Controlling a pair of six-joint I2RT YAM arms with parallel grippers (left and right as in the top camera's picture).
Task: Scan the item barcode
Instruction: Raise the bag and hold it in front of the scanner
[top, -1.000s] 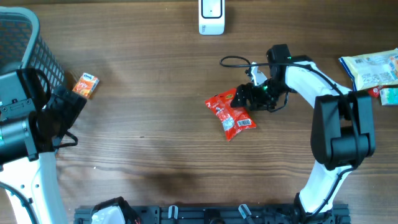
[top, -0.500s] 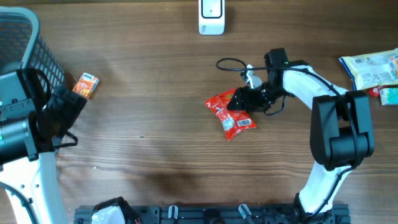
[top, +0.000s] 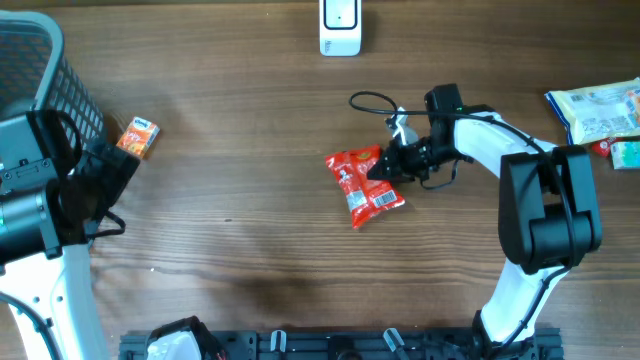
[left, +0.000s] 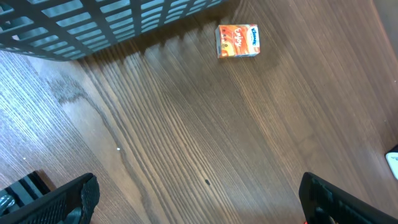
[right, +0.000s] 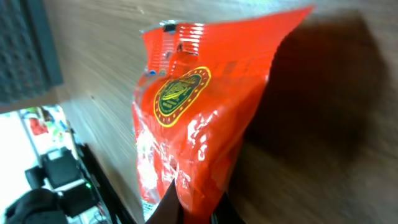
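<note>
Since a second ago the right fingers (top: 384, 167) have clenched on the upper right edge of the red snack packet (top: 362, 182). The packet has slid slightly toward the left of the overhead frame and turned a little. It lies right of centre on the wooden counter (top: 250, 220), its white barcode label (top: 378, 200) facing up near its lower end. In the right wrist view the packet's edge is pinched at the bottom of the frame. The white scanner (top: 340, 26) stands at the top edge, well apart. The left fingers (left: 68, 198) hang released, spread wide over bare wood, near a small orange box (left: 237, 41) beside the black basket (left: 93, 25).
</note>
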